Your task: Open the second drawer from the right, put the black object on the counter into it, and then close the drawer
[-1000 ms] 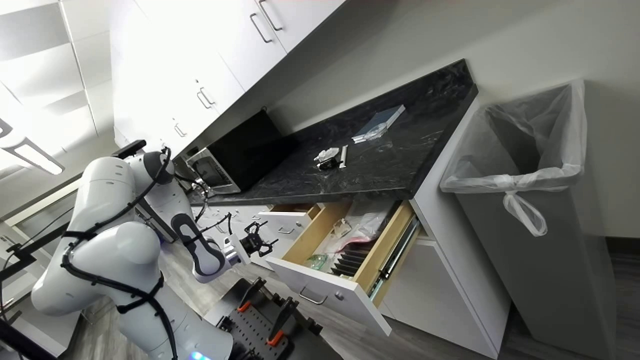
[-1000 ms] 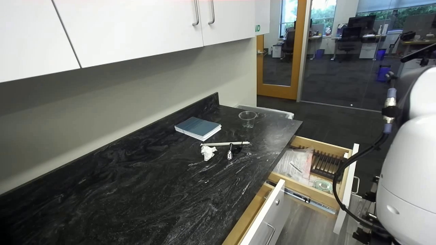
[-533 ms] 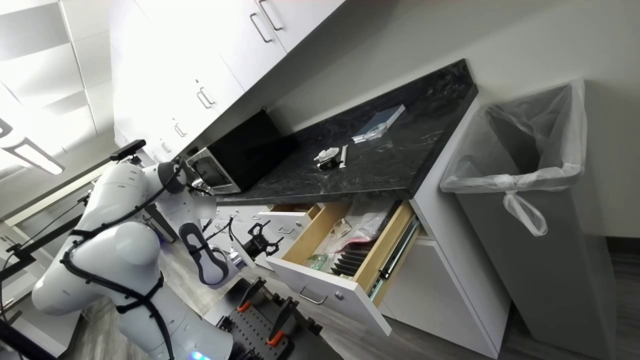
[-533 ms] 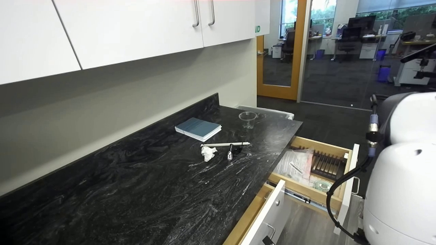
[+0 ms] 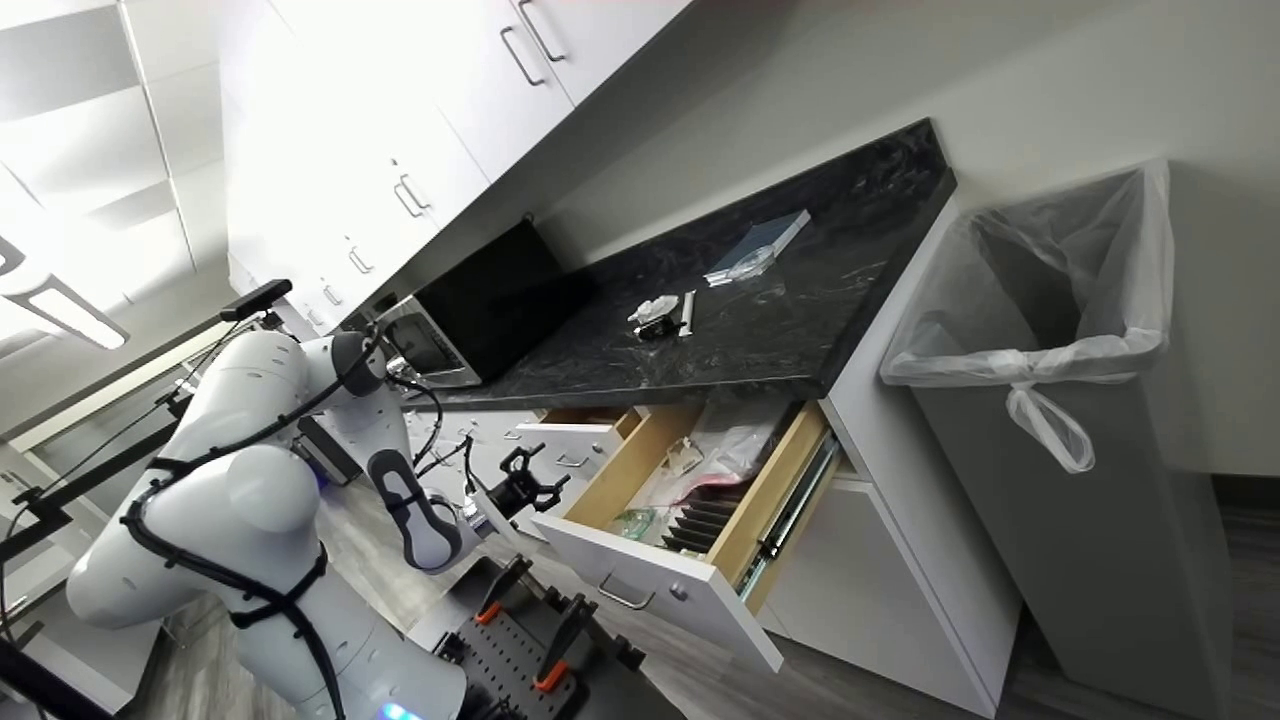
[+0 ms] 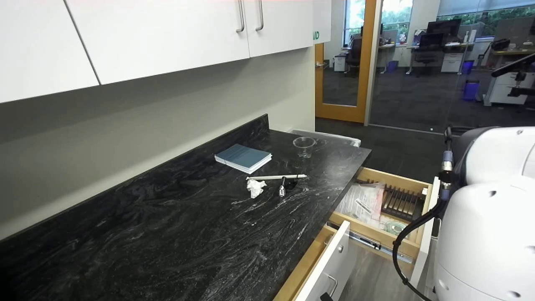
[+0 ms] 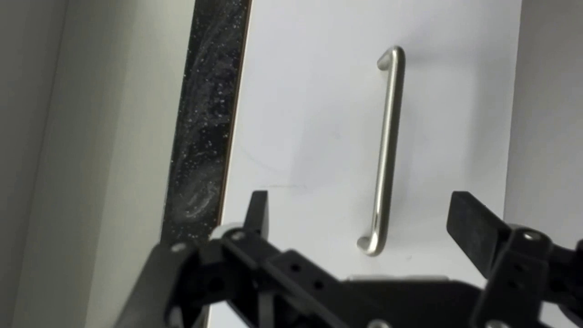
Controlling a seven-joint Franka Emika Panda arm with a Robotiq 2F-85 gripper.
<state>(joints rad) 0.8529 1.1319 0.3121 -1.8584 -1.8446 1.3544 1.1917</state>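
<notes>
The second drawer from the right (image 6: 322, 274) stands partly pulled out, its white front showing in both exterior views and a wood interior inside. In the wrist view its metal handle (image 7: 387, 155) lies beyond and between the spread fingers. My gripper (image 5: 552, 468) is open in front of that drawer, holding nothing. Whether a finger touches the drawer front cannot be told. A small black object (image 5: 655, 328) lies on the dark counter (image 6: 175, 234), beside a crumpled white paper and a white stick. In an exterior view a silver-tipped piece (image 6: 282, 189) shows at the black object.
The rightmost drawer (image 5: 650, 580) is pulled far out beside the gripper, holding plastic bags and dark slotted dividers. On the counter are a blue book (image 6: 243, 156) and a clear cup (image 6: 304, 146). A grey bin (image 5: 1080, 480) stands past the counter's end.
My gripper has shifted slightly towards the second drawer's handle. The arm has come lower and closer to the counter, and a black fingertip now shows near that handle. The drawers and the black object have not moved.
</notes>
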